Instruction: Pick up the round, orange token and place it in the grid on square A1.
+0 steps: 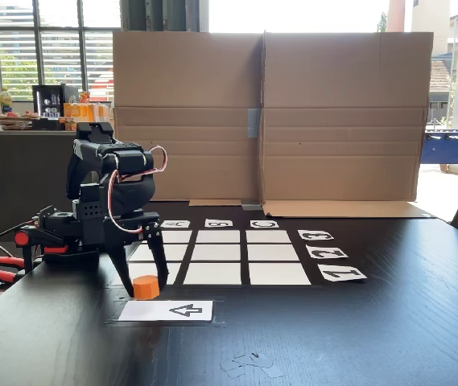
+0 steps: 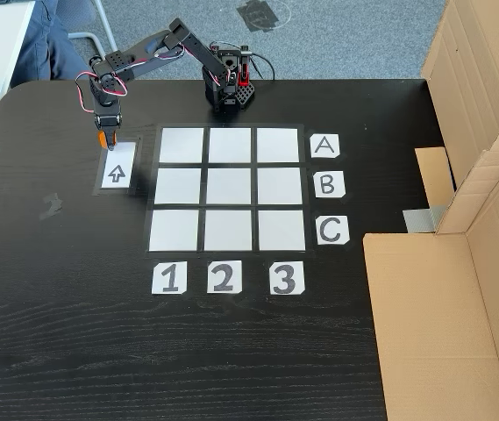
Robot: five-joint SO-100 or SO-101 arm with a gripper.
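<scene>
One arrow card lies just before the claw-straddled token.

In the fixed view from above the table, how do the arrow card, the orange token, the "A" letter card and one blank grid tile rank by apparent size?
Largest to smallest:
1. blank grid tile
2. arrow card
3. "A" letter card
4. orange token, partly hidden by the gripper

The token is bright orange. The grid has nine plain white tiles with black-printed letter and number cards. The arrow card is white with a black arrow. The arm is black, its wires apparently red and white. The table is black woodgrain.
</scene>
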